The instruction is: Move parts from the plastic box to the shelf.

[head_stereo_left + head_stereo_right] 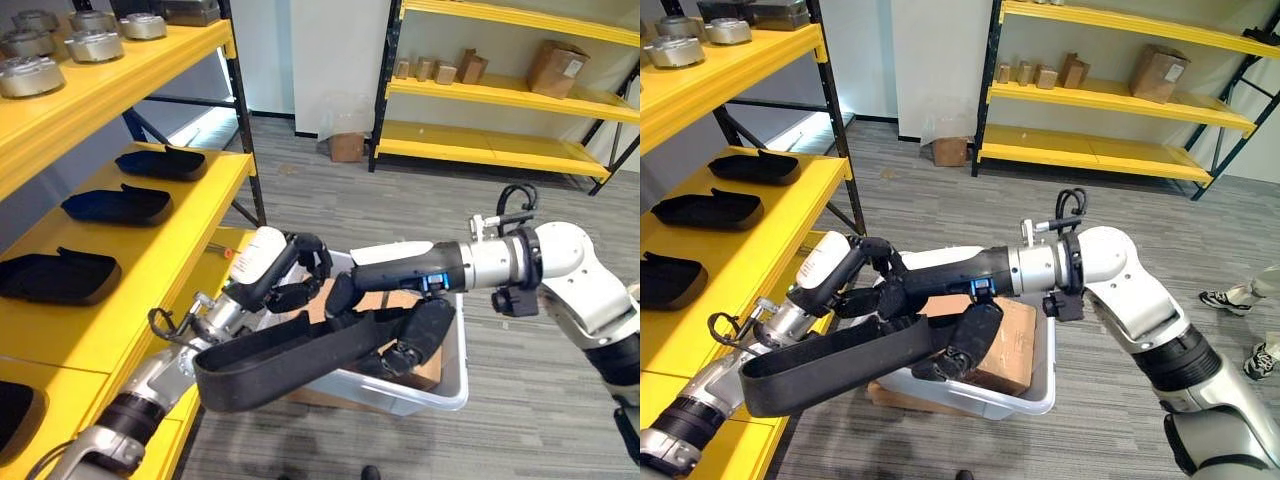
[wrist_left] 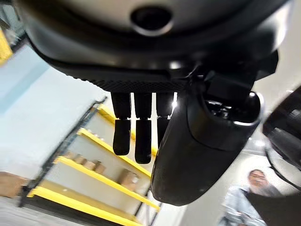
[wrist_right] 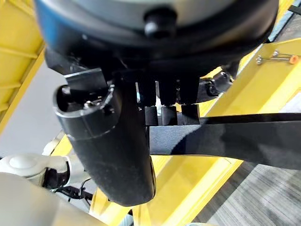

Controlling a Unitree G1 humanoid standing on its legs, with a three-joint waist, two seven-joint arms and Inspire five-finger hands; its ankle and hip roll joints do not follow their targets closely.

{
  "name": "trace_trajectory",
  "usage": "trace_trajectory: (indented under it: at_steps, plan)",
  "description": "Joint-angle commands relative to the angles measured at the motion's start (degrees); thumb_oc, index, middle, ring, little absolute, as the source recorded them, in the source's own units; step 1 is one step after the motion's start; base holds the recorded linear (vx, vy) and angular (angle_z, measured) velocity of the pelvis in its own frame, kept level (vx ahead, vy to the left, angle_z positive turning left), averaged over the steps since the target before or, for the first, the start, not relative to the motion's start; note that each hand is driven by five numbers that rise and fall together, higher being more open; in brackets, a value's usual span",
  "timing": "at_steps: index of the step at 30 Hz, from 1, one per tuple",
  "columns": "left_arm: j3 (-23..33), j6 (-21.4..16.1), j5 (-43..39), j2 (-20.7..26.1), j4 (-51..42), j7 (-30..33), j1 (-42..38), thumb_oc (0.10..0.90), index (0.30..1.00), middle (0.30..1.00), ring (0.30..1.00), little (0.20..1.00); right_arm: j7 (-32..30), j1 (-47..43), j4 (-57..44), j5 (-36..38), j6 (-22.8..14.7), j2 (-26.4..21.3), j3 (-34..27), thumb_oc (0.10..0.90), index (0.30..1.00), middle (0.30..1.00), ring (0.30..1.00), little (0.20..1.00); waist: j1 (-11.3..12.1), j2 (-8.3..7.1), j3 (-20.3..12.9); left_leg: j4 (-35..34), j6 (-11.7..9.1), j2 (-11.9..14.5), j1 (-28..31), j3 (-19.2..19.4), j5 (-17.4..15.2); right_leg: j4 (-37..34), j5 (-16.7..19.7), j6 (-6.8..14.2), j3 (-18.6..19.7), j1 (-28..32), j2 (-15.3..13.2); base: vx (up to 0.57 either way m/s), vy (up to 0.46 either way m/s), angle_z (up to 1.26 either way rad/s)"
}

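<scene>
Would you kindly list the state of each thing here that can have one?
Long black part: lifted above the box, held by the right hand.
Left hand: close to the part, not holding it.
Right hand: fingers closed on the part.
Plastic box: on the floor, cardboard inside.
Shelf: carries four black parts in a row.

Silver-grey arms with black joint bands end in dark hands, left hand point(image 1: 290, 272) with a white-covered back, right hand point(image 1: 345, 297) behind a blue-marked black forearm
</scene>
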Motion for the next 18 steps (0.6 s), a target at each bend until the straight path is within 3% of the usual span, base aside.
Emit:
trace_trajectory:
  at_steps: [1, 12, 18]
  plan:
    - [5.2, 0.6, -5.5, 1.4, 2.5, 4.3, -6.4, 0.9, 1.0, 1.0, 1.0, 1.0, -4.8, -2.2, 2.6, 3.0, -5.1, -0.9, -5.8, 0.4, 0.3, 0.3, 0.3, 0.3, 0.8, 0.12, -3.9, -0.4, -2.4, 2.4, 1.5, -3.3, -5.1, 2.2, -4.4, 5.5, -2.4, 1.7, -4.7, 0.0, 0.0, 0.0]
    - [12.3, 4.3, 4.7, 8.5, 12.0, 14.9, -1.4, 0.9, 1.0, 1.0, 1.0, 1.0, -5.3, 5.1, 12.6, 6.0, -9.8, -9.0, -13.4, 0.4, 0.3, 0.3, 0.3, 0.3, -0.2, 0.01, -3.9, -0.4, -2.6, 2.6, 1.5, -2.6, -4.9, 2.3, -4.3, 5.7, -2.2, 1.3, -4.5, 0.0, 0.0, 0.0]
    - [13.8, 1.3, 7.3, 12.0, 16.2, 16.8, -0.4, 0.9, 1.0, 1.0, 1.0, 1.0, -6.6, 6.7, 15.6, 6.8, -11.3, -12.5, -14.8, 0.4, 0.3, 0.3, 0.3, 0.3, -0.8, 0.03, -3.5, -0.4, -2.6, 2.8, 1.7, -2.0, -4.8, 2.2, -4.3, 5.8, -2.0, 1.2, -4.5, 0.0, 0.0, -0.01]
